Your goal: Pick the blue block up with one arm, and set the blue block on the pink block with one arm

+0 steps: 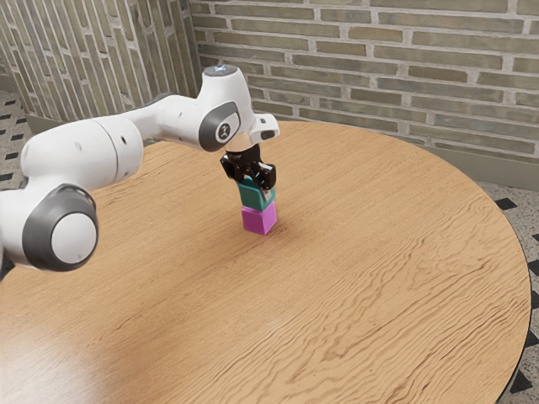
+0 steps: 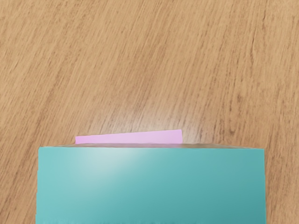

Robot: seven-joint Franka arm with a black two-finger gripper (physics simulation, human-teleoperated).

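1 arm reaches over round wooden table [image 1: 362,286]. Gripper [image 1: 249,178] sits right on top of blue block [image 1: 256,197], teal-looking. Cannot tell if it is clamped on the block or loose. Blue block rests stacked on pink block [image 1: 259,220], near table middle. Wrist view: pink edge peeks out past the blue block just under the hand.

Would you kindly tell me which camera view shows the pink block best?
The exterior view: the pink block shows two side faces there, under the blue block. In the wrist view, a thin pink strip of it peeks past the blue block's edge.
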